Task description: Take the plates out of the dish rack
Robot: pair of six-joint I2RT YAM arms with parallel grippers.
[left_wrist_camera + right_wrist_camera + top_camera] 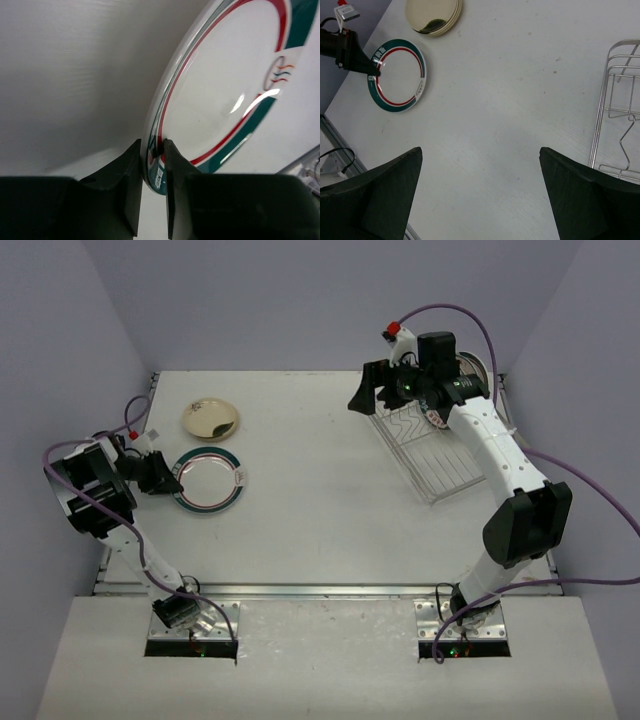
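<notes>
A white plate with a green and red rim (209, 481) lies flat on the table at the left. My left gripper (178, 480) sits at its left edge, and in the left wrist view its fingers (152, 150) are shut on the rim of that plate (225, 95). A stack of cream plates (210, 419) rests behind it. The wire dish rack (432, 458) stands at the right, with a pink-patterned plate edge (436, 419) showing under my right arm. My right gripper (365, 395) hovers wide open left of the rack, holding nothing. The right wrist view shows the green-rimmed plate (397, 75), cream stack (434, 15) and rack (620, 100).
Walls close in on the left, back and right of the table. The table's left edge (340, 140) runs close to the green-rimmed plate. Plates stand in the rack behind the right arm at the back right corner.
</notes>
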